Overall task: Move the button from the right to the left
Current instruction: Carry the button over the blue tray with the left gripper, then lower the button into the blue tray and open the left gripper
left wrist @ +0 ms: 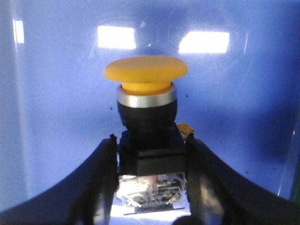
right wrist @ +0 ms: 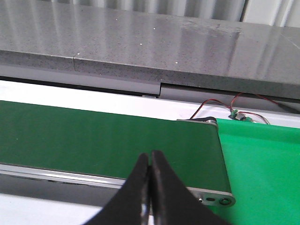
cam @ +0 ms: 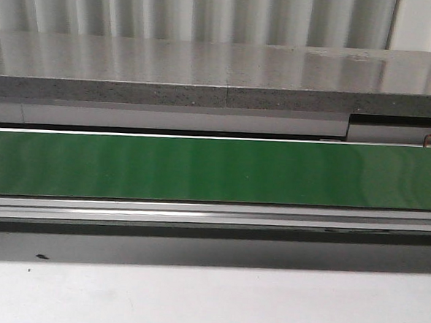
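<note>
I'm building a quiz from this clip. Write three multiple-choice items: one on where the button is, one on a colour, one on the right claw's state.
1. Where is the button?
A. between the left claw's fingers
B. on the green belt
C. in the right claw

2. What colour is its cap?
A. red
B. yellow
C. green

3. How is the right claw?
A. wide open
B. shut on the button
C. shut, empty

Key: 1 A, the left claw grips its black body; 2 B, the cap is yellow; 3 C, its tips meet over the green belt.
</note>
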### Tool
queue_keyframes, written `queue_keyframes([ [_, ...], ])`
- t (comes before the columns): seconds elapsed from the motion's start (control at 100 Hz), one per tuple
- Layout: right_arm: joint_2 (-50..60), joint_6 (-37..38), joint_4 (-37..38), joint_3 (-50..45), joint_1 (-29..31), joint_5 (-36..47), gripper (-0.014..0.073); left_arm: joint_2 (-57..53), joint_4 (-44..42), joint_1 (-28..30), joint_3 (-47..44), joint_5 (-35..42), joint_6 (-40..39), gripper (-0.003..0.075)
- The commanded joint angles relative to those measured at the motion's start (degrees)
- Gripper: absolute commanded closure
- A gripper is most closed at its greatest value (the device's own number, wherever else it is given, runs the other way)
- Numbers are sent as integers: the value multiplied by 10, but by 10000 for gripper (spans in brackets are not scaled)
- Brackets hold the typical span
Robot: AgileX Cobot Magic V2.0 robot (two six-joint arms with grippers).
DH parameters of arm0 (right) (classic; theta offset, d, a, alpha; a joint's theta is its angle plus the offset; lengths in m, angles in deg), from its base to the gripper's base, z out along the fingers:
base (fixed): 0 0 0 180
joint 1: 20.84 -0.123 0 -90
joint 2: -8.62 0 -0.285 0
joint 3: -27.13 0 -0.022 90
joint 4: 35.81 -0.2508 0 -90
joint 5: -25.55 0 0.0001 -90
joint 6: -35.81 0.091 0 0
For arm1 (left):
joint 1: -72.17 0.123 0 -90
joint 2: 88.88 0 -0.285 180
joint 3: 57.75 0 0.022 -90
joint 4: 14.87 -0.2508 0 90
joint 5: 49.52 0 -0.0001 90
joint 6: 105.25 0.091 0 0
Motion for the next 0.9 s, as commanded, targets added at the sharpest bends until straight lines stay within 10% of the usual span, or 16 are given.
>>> queue_keyframes([
  [0.0, -6, -5, 5, 14, 0, 48, 662, -35, 0, 1, 5, 30, 2, 584],
  [0.32, -6, -5, 5, 14, 0, 48, 662, -3, -9, 1, 5, 16, 2, 567],
  [0.59, -6, -5, 5, 14, 0, 48, 662, 5, -14, 1, 6, 9, 2, 232],
  [0.89, -6, -5, 5, 14, 0, 48, 662, -23, 1, 1, 6, 16, 1, 281],
])
